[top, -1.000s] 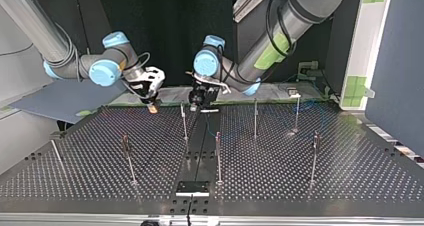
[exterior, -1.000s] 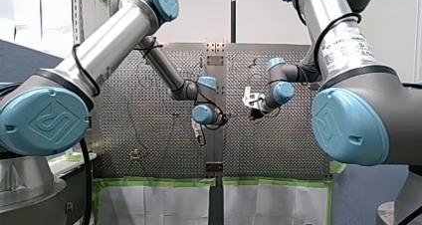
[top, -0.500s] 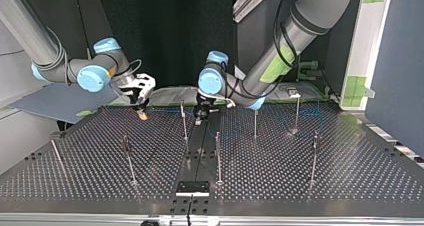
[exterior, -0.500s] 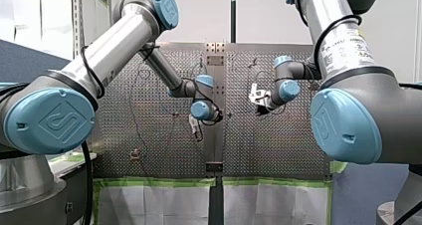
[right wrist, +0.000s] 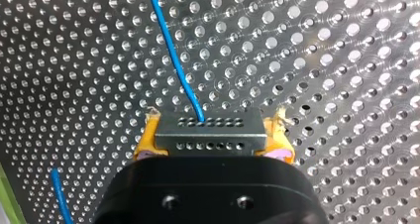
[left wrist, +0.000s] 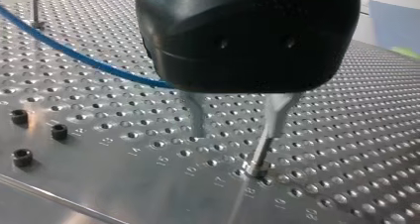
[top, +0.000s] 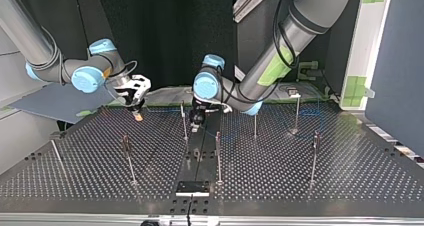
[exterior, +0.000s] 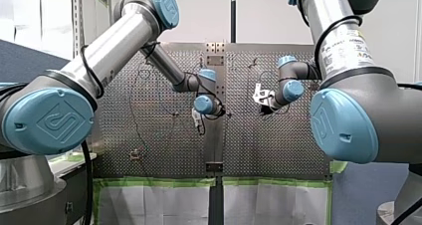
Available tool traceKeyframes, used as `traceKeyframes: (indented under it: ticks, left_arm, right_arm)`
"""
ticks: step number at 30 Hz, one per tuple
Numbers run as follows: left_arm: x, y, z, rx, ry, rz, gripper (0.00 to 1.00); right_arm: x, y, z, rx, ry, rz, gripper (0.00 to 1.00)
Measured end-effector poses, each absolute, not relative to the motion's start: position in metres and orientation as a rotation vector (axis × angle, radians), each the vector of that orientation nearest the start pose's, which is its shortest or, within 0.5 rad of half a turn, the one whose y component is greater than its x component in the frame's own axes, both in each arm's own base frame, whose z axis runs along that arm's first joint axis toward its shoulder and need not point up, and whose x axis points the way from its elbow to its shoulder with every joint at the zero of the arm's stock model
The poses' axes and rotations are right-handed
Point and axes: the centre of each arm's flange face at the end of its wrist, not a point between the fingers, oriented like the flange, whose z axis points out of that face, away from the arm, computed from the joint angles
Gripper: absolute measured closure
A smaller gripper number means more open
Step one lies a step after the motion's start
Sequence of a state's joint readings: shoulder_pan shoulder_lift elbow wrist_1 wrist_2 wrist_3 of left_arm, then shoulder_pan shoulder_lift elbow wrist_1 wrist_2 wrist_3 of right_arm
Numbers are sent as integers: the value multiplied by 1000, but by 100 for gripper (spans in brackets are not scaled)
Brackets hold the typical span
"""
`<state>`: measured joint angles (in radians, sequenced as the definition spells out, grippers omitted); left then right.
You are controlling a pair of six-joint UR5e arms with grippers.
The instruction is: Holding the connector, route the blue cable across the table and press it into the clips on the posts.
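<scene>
Since the earlier frames, the right gripper [right wrist: 214, 131] has been carried toward the top view's left. The left gripper [left wrist: 233, 135] has been brought lower and nearer over the perforated metal table [top: 310, 186], close beside a thin upright metal post [top: 183, 121]. A small grey rectangular connector [right wrist: 208, 140] with rows of tiny holes is clamped between the right gripper's yellow pads [right wrist: 146, 140]. The thin blue cable [right wrist: 173, 50] leaves its far face and runs away over the table. In the left wrist view the same cable is seen passing behind the left gripper, whose bare metal fingers [left wrist: 198, 116] are spread with nothing between them. The cable is judged light, limp and easily kinked, so it will likely sag and trail rather than hold a line unless it is kept taut. The connector is judged rigid and is best gripped by its flat side faces, as it is now. For pressing into a clip, the cable should probably be pinched close beside the post. Hard pulls are to be avoided where the cable enters the connector, since that joint seems the weakest point.
</scene>
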<state>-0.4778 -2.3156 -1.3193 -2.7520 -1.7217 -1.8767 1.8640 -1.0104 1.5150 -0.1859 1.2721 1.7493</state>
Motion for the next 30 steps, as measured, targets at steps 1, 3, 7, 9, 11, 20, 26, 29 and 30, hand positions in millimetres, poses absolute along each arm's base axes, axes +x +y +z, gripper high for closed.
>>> traceKeyframes:
  ticks: [1,3,7,9,11,20,26,29,30]
  left_arm:
    - [585,-436,179,34,1700,-457,2]
    - [584,-436,178,43,1714,-443,2]
    - [580,-434,177,66,1742,-415,2]
    - [578,-433,177,79,1755,-398,2]
    - [576,-433,178,89,1765,-377,2]
    - [556,-432,197,137,1800,-273,2]
    - [532,-431,209,173,1827,-253,2]
    - [520,-431,215,188,1833,-246,2]
    - [514,-431,217,195,1836,-242,2]
  right_arm:
    - [337,-555,208,-2373,1694,-2015,100]
    - [337,-555,208,-2373,1693,-2015,100]
    - [337,-555,208,-2372,1687,-2015,100]
    - [337,-555,208,-2372,1685,-2015,100]
    - [337,-555,208,-2372,1684,-2015,100]
    - [337,-554,208,-2372,1682,-2011,100]
    - [338,-554,208,-2371,1675,-2009,100]
    - [338,-553,208,-2371,1673,-2007,100]
    - [338,-553,208,-2372,1672,-2004,100]
